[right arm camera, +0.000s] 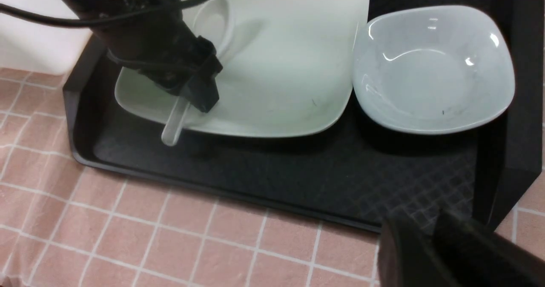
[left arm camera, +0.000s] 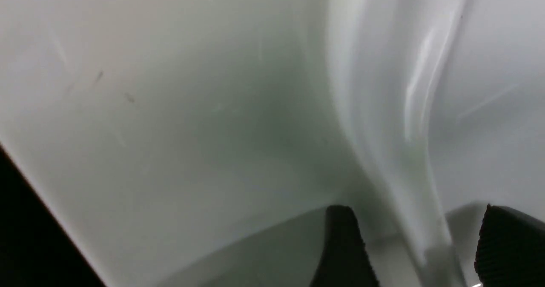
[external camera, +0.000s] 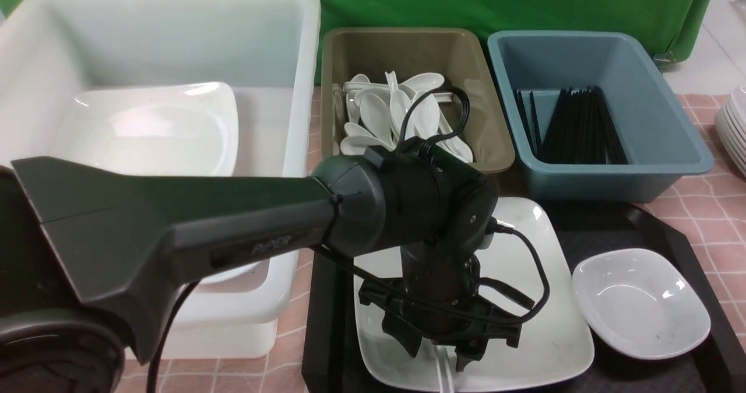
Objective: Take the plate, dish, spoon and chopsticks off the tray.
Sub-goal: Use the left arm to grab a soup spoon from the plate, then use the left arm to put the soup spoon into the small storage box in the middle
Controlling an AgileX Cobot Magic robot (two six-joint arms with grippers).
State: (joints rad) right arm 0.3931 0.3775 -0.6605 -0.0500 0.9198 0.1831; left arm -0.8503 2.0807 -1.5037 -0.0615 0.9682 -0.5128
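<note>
Two left fingers point(left arm camera: 342, 253) astride spoon point(left arm camera: 419, 202)

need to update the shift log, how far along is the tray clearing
Done: no loose chopsticks show on the tray. A black bundle lies in the blue bin, so that pair seems cleared. In hand: the left gripper, open, straddles the handle of the spoon lying on the plate. Left: spoon, plate and dish are all on the tray.
</note>
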